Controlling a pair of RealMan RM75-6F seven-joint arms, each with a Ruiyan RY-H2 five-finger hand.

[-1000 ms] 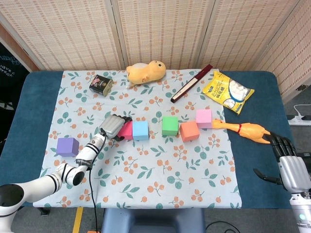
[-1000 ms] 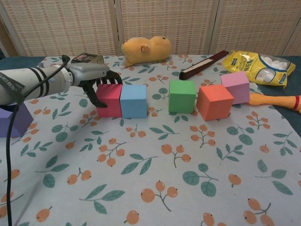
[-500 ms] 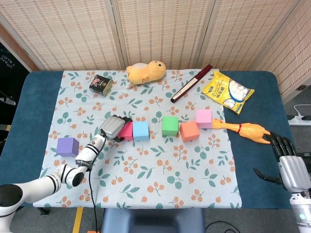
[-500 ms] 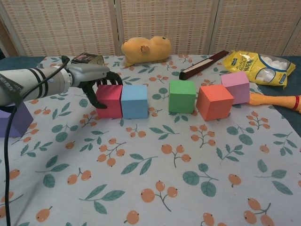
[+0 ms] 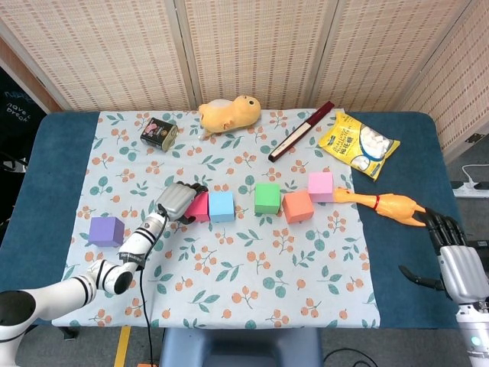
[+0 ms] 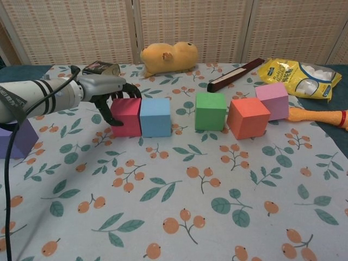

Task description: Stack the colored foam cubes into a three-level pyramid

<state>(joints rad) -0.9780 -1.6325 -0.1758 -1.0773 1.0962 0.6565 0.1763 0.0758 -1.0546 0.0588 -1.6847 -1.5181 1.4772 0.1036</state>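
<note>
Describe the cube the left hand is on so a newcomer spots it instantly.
On the floral tablecloth, find the row of cubes across the middle. The red cube sits at its left end, touching the blue cube, with the left hand curled over it.

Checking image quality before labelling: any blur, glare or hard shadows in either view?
Head view: even light, sharp throughout, slight sheen on the yellow snack bag. Chest view: cubes crisp, soft shadow under the left hand beside the red cube; the purple cube is cut by the left edge, and near tablecloth looks stretched by the wide lens.
</note>
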